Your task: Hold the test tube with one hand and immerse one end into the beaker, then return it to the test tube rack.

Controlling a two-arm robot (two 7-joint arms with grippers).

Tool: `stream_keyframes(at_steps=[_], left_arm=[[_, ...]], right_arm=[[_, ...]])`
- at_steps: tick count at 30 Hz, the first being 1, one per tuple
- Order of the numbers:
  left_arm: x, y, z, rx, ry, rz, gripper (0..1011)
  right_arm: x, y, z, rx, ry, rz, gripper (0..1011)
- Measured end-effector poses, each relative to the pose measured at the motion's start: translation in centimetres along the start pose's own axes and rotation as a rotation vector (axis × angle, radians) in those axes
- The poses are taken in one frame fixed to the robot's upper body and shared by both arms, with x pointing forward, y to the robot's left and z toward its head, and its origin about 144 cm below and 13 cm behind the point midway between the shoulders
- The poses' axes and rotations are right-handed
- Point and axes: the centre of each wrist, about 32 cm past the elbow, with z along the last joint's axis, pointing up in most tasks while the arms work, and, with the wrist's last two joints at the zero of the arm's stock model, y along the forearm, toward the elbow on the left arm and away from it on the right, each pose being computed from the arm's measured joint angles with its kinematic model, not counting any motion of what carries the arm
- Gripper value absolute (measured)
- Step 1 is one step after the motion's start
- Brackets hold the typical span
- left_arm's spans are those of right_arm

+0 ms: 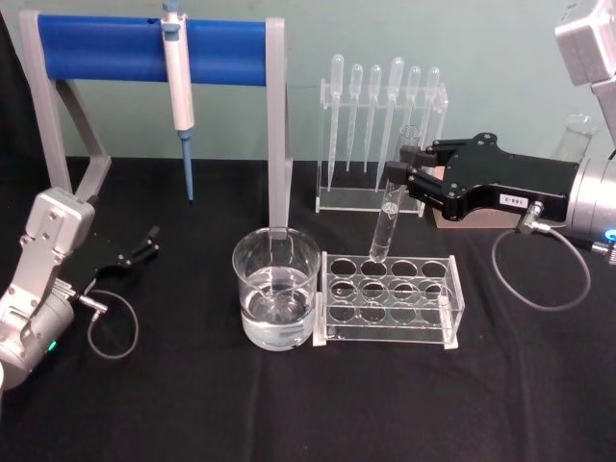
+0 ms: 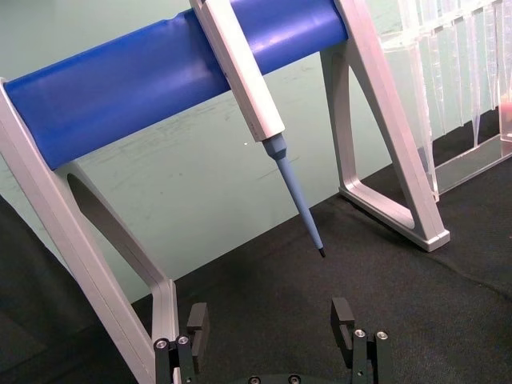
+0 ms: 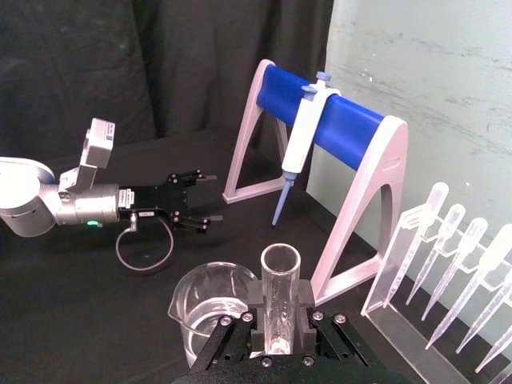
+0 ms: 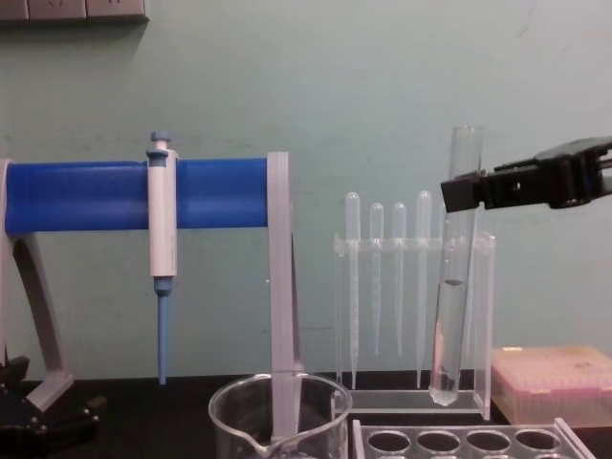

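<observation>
My right gripper is shut on the upper part of the test tube, a long clear glass tube with a little liquid inside. The test tube hangs slightly tilted, its rounded end just above the back row of the clear rack. The beaker, wide and part filled with clear liquid, stands on the black cloth left of the rack. In the right wrist view the test tube sits between the fingers, with the beaker beyond it. My left gripper rests open at the far left, holding nothing.
A blue-barred stand with a hanging pipette rises behind the beaker. A clear holder of plastic pipettes stands at the back. A pink box sits at the back right, near another glass vessel.
</observation>
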Motion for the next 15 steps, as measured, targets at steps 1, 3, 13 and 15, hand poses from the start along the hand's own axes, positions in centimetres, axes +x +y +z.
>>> stream_keyframes(at_steps=[1,3,13,15], left_arm=[[0.00,0.00,0.00,0.000,0.000,0.000,1000],[0.00,0.00,0.00,0.000,0.000,0.000,1000],[0.00,0.00,0.00,0.000,0.000,0.000,1000],[0.00,0.00,0.00,0.000,0.000,0.000,1000]], right_arm=[[0.00,-0.01,0.06,0.000,-0.001,0.000,231],[0.01,-0.03,0.19,0.002,-0.004,0.000,231],[0.01,-0.03,0.23,0.005,-0.004,-0.002,231],[0.01,-0.02,0.21,0.006,-0.003,-0.002,231]])
